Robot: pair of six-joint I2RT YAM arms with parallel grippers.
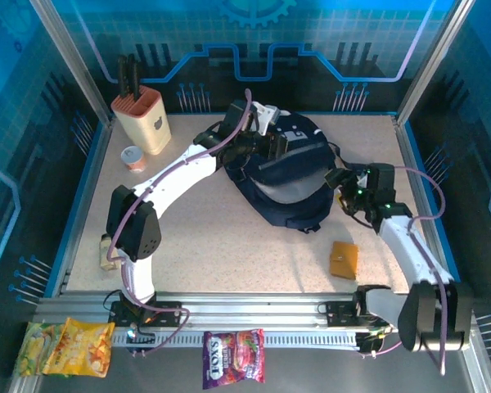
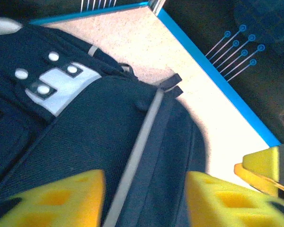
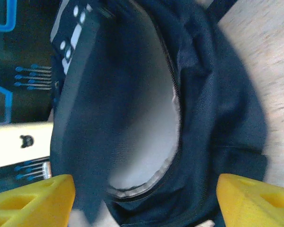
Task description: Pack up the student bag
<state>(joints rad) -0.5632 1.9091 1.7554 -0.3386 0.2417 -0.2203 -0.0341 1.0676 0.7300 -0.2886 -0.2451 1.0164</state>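
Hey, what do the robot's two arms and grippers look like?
The left arm and right arm have white links, black joints and lilac cables running alongside. The left gripper and right gripper carry chunky yellow fingers with recessed pockets.

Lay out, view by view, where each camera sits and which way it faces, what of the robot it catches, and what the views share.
Top external: above and behind the arm bases, looking down at the table; both arms show, left tool and right tool at the student bag.
Left wrist: on the left arm, looking past its yellow fingers onto the bag's striped outside.
Right wrist: on the right arm, looking between its yellow fingers into the bag's open, pale-lined mouth.
Shared: all three show the bag.
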